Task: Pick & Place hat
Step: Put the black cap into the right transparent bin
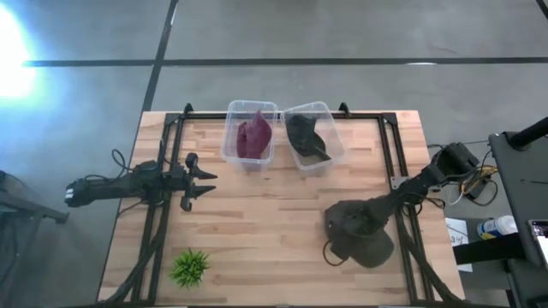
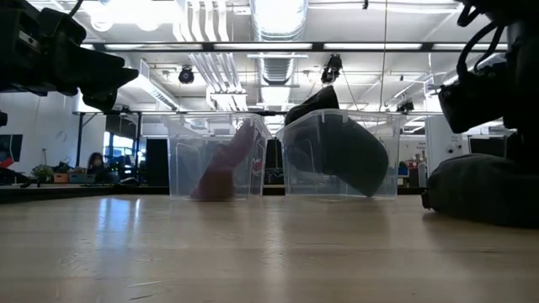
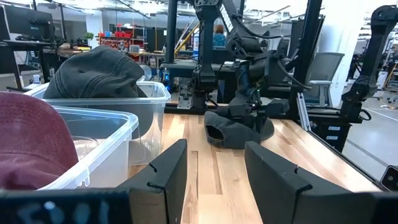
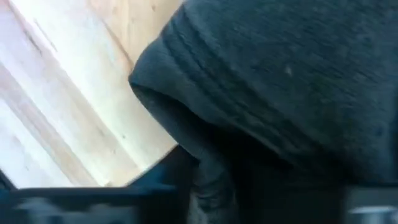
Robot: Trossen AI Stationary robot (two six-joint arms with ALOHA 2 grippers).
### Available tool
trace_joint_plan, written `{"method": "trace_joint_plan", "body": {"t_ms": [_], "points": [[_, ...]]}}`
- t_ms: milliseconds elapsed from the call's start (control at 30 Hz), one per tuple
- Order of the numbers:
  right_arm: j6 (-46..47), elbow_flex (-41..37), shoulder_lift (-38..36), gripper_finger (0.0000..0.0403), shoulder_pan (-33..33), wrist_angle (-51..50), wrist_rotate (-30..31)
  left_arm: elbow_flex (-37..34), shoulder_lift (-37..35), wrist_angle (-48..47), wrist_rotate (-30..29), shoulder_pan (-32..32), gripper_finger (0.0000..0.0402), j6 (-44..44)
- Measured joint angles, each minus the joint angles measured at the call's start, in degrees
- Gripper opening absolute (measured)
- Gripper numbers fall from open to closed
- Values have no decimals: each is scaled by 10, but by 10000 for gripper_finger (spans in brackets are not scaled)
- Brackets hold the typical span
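A dark grey hat (image 1: 358,235) lies crumpled on the table's near right part, resting on its underside; it also shows in the low view (image 2: 484,192) and the left wrist view (image 3: 239,129). My right gripper (image 1: 366,222) reaches in from the right and is down on the hat's top. In the right wrist view the hat's cloth (image 4: 280,81) shows close up, beside bare wood. My left gripper (image 1: 204,180) waits open above the table's left side, touching nothing. A maroon hat (image 1: 254,137) sits in the left clear bin, and another dark hat (image 1: 306,135) in the right clear bin.
Two clear bins (image 1: 231,145) (image 1: 336,145) stand side by side at the table's far middle. A small green plant (image 1: 190,267) sits at the near left corner. Black frame rails (image 1: 390,150) run along both sides. Bare wood lies between the arms.
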Motion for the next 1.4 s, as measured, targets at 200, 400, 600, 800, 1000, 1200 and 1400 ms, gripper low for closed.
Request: {"method": "trace_joint_plan", "body": {"t_ms": [200, 400, 600, 800, 1000, 1200, 1400], "points": [[0, 15, -11, 16, 0, 16, -10, 0, 0, 0, 0, 0, 155, 0], [0, 57, -93, 11, 0, 64, 26, 0, 0, 0, 0, 0, 155, 0], [-34, 80, -243, 10, 0, 83, 242, 0, 0, 0, 0, 0, 155, 0], [-159, 100, -366, 9, -35, 99, 404, 0, 0, 0, 0, 0, 155, 0], [-332, 152, -414, 9, -143, 94, 423, 0, 0, 0, 0, 0, 155, 0], [-369, 186, -393, 9, -366, 67, 235, 0, 0, 0, 0, 0, 155, 0], [-364, 196, -291, 9, -590, 140, -105, 0, 0, 0, 0, 0, 155, 0]]}}
